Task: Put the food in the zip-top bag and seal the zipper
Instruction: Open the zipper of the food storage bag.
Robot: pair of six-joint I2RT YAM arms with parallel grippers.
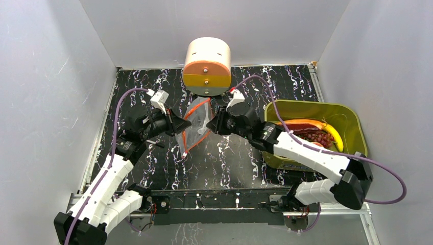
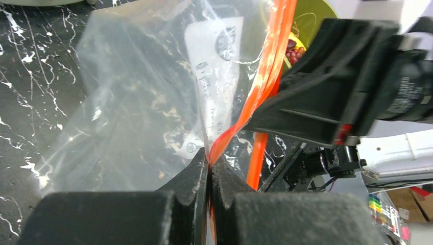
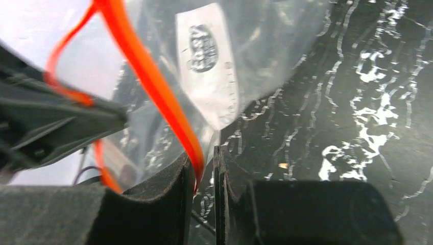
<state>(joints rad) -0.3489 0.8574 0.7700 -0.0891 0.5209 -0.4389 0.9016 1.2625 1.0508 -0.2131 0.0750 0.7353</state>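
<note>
Over table | one zip-top bag | left end effector clamped on zipper | right end effector beside it, not clamped | one bin

Bright, even light, soft shadows; wrist views blur up close; glare on the zip-top bag

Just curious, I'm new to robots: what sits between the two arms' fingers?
The clear zip-top bag with its orange zipper, plain in the top view.

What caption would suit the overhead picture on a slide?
Overhead: left gripper holds a clear zip-top bag open by its orange-red zipper; toy food lies in the green bin.
</note>
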